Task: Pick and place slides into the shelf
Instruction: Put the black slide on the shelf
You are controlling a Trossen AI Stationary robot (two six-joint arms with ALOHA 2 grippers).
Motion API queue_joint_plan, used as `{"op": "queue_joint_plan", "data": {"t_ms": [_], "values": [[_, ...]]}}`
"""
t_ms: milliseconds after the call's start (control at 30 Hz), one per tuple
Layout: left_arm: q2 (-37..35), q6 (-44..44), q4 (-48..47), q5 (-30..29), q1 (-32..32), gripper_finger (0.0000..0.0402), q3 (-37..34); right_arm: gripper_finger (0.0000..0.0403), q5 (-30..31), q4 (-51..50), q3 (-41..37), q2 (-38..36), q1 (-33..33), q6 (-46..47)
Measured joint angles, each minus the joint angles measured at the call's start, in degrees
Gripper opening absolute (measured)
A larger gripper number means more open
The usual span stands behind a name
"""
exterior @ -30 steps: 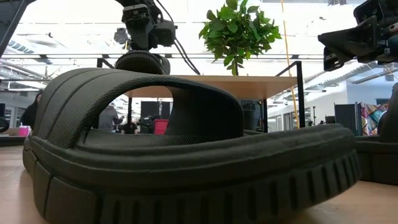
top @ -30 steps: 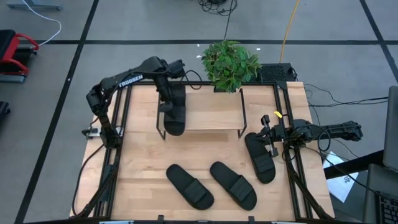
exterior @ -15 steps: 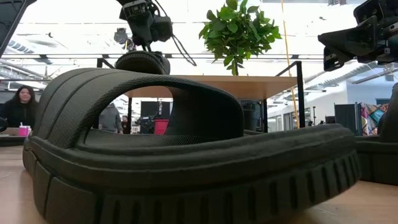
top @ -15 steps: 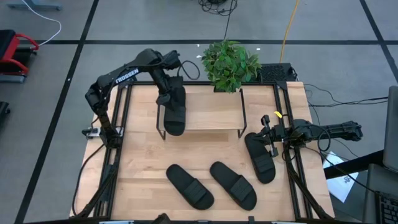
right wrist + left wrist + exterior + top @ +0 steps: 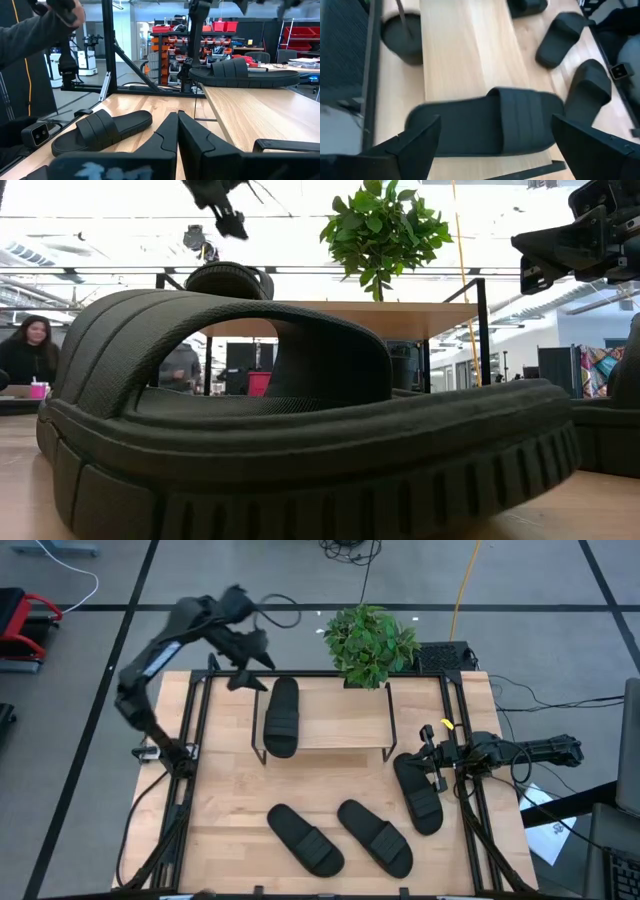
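Honestly, we've got one slide (image 5: 281,716) lying on the shelf (image 5: 340,718), its near end poking past the edge, so a bump could tip it off. Our left gripper (image 5: 247,662) hangs wide open and empty just beyond the shelf's far left corner. Our right gripper (image 5: 432,757) is closed on nothing beside the right-hand slide (image 5: 417,793), two more slides (image 5: 339,837) wait near the front, and a sloppy grab could knock one away.

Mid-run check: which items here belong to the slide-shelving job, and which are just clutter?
Job items: slide on the shelf; the shelf; three slides on the table; left gripper, open above the shelf; right gripper, shut.

Clutter: potted plant; yellow cable.
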Motion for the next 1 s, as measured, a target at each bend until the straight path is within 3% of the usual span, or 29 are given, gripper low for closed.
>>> {"op": "queue_joint_plan", "data": {"t_ms": [167, 500, 700, 1000], "values": [[-11.04, -1.63, 6.53, -3.44, -1.59, 0.0292, -3.55, 0.0, -0.02, -0.03, 0.02, 0.0, 0.01, 0.01], [-28.78, -10.16, 14.11, -11.84, -7.08, 0.0022, -19.05, 0.0, -0.02, -0.02, 0.01, 0.0, 0.01, 0.01], [-40.6, -19.33, 25.75, -19.55, -7.6, 0.0014, -30.02, 0.0, -0.02, -0.11, 0.01, 0.0, 0.01, 0.0], [-61.21, -34.87, 53.31, -19.71, -9.39, 0.0001, -56.81, 0.0, -0.02, -0.34, 0.01, 0.0, 0.01, -0.51]]}}
